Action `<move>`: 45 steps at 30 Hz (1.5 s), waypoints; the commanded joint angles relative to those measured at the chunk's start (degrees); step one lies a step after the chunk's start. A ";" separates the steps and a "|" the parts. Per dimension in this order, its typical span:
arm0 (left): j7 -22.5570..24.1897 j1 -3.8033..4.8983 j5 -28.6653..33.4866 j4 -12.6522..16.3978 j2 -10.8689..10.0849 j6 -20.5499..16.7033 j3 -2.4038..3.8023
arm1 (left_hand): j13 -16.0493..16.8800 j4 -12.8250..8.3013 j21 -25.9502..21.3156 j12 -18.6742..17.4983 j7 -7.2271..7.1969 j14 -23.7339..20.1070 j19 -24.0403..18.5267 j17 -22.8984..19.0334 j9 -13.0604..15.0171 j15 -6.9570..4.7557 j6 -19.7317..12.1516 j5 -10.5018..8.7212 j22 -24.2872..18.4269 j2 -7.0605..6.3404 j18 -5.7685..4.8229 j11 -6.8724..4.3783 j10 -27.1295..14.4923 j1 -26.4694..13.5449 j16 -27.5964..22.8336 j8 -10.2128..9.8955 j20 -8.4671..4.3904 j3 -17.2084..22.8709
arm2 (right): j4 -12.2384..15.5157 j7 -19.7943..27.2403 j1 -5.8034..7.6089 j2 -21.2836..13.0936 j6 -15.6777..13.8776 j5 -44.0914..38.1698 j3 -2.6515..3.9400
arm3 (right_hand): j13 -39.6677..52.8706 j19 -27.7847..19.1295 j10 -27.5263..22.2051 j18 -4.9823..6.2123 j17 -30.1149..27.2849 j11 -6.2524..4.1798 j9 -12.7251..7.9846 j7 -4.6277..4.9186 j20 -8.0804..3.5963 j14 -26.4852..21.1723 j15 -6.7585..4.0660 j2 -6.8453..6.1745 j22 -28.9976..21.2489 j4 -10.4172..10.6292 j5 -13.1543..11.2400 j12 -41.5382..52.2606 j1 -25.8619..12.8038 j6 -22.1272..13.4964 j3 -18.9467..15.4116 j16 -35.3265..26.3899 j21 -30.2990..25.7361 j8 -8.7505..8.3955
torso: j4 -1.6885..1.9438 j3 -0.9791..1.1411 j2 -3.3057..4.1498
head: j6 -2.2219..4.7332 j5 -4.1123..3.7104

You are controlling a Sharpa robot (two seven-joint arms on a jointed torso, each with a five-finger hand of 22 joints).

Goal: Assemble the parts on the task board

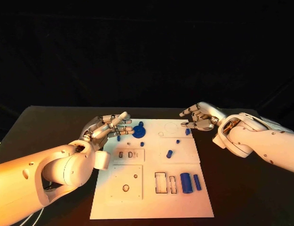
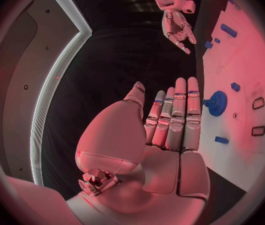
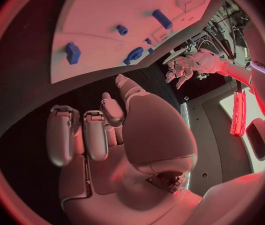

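The white task board lies in the middle of the black table. A blue gear sits near its far left corner, with small blue pieces scattered mid-board and two blue cylinders near the right edge. My left hand hovers over the far left corner with its fingers stretched out and nothing in it; in the left wrist view its fingers lie beside the gear. My right hand hangs by the far right corner, fingers loosely bent, empty.
Rectangular recesses and round holes are cut into the near half of the board. A small blue piece lies just under the right hand. Black table surface runs along both sides of the board.
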 commanded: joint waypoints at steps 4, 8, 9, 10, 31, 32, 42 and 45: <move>0.56 -0.24 -0.30 -0.76 0.28 1.64 0.02 | -0.05 -0.37 -0.11 -0.15 0.13 -0.37 -0.09 0.07 -0.09 0.01 -0.21 0.27 -0.09 0.12 0.04 0.11 -0.18 0.41 -0.31 -0.27 0.27 0.08 | -2.77 4.38 -1.13 -0.26 5.07 0.73 -0.11 | -0.29 0.33 -0.25 -0.95 4.77 -0.09 -0.07 0.01 -0.12 3.88 -0.18 -0.31 0.07 -0.83 -0.66 -0.51 0.87 0.57 -0.08 0.31 0.21 -0.06 | -0.61 0.97 -0.03 | 0.07 -0.42; 0.56 -0.36 -0.31 -1.17 0.38 1.70 0.02 | -0.05 -0.37 -0.11 -0.15 0.13 -0.37 -0.09 0.07 -0.09 0.01 -0.21 0.27 -0.09 0.12 0.04 0.11 -0.18 0.41 -0.31 -0.27 0.27 0.08 | -4.11 4.33 -1.72 0.13 5.61 -0.04 -0.12 | -0.48 0.30 -0.38 -0.95 4.84 -0.06 -0.11 0.04 -0.11 3.88 -0.15 -0.51 0.03 -0.98 -1.04 -0.75 0.89 0.43 -0.19 0.33 0.19 -0.16 | -0.52 1.24 0.02 | 0.10 -0.85; 0.54 -0.38 -0.31 -1.26 0.38 1.71 0.02 | -0.05 -0.37 -0.11 -0.15 0.13 -0.37 -0.09 0.07 -0.09 0.01 -0.21 0.27 -0.09 0.12 0.04 0.11 -0.18 0.41 -0.31 -0.27 0.27 0.08 | -4.47 4.29 -1.88 0.27 5.68 -0.15 -0.12 | -0.63 0.27 -0.49 -0.94 4.86 -0.04 -0.13 0.06 -0.10 3.88 -0.14 -0.55 -0.01 -1.00 -1.23 -0.93 0.86 0.35 -0.24 0.33 0.17 -0.21 | -0.49 1.30 0.05 | 0.10 -0.77; 0.53 -0.41 -0.31 -1.32 0.38 1.72 0.02 | -0.05 -0.37 -0.11 -0.15 0.13 -0.37 -0.09 0.07 -0.09 0.01 -0.21 0.27 -0.09 0.12 0.04 0.11 -0.18 0.41 -0.31 -0.27 0.27 0.08 | -4.87 4.24 -2.03 0.43 5.72 -0.23 -0.13 | -0.73 0.25 -0.55 -0.93 4.90 -0.02 -0.15 0.07 -0.09 3.88 -0.13 -0.56 -0.05 -1.02 -1.34 -1.04 0.85 0.29 -0.27 0.35 0.16 -0.24 | -0.47 1.33 0.06 | 0.08 -0.78; 0.41 -0.61 -0.31 -1.57 0.45 2.01 0.01 | -0.05 -0.37 -0.11 -0.15 0.13 -0.37 -0.09 0.07 -0.09 0.01 -0.21 0.27 -0.09 0.12 0.04 0.11 -0.18 0.41 -0.31 -0.27 0.27 0.08 | -8.85 3.09 -3.50 2.88 6.24 -0.52 -0.12 | -0.53 0.21 -0.34 -0.92 5.10 -0.14 0.14 -0.05 -0.07 3.90 -0.16 1.00 0.00 -1.58 -4.13 -0.86 1.47 1.68 0.66 0.40 0.19 0.63 | -0.41 1.18 0.03 | -0.68 -0.78; 0.40 -0.61 -0.31 -1.57 0.46 2.02 0.01 | -0.05 -0.37 -0.11 -0.15 0.13 -0.37 -0.09 0.07 -0.09 0.01 -0.21 0.27 -0.09 0.12 0.04 0.11 -0.18 0.41 -0.31 -0.27 0.27 0.08 | -8.93 3.08 -3.53 2.98 6.21 -0.53 -0.12 | -0.40 0.21 -0.24 -0.92 5.12 -0.18 0.17 -0.10 -0.10 3.90 -0.20 1.12 0.01 -1.65 -4.45 -0.72 1.51 1.98 0.80 0.41 0.20 0.78 | -0.43 1.17 0.03 | -0.67 -0.72; 0.34 -0.62 -0.31 -1.53 0.49 2.09 0.01 | -0.05 -0.37 -0.11 -0.15 0.13 -0.37 -0.09 0.07 -0.09 0.01 -0.21 0.27 -0.09 0.12 0.04 0.11 -0.18 0.41 -0.31 -0.27 0.27 0.08 | -9.42 3.02 -3.66 3.60 5.19 -0.48 -0.12 | 0.86 0.25 0.77 -0.93 5.32 -0.64 0.41 -0.67 -0.35 3.95 -0.54 2.26 0.12 -1.84 -5.15 0.72 1.44 4.30 1.86 0.48 0.27 1.82 | -0.47 1.15 0.04 | -0.87 -0.76; 0.31 -0.62 -0.31 -1.50 0.49 2.11 0.01 | -0.05 -0.37 -0.11 -0.15 0.13 -0.37 -0.09 0.07 -0.09 0.01 -0.21 0.27 -0.09 0.12 0.04 0.11 -0.18 0.41 -0.31 -0.27 0.27 0.08 | -9.50 3.11 -3.67 3.72 4.83 -0.26 -0.12 | 1.21 0.24 1.06 -0.93 5.33 -0.93 0.56 -1.03 -0.53 3.95 -0.76 2.65 0.10 -1.83 -5.40 1.12 1.27 5.37 2.21 0.48 0.26 2.32 | -0.49 1.17 0.03 | -0.82 -0.77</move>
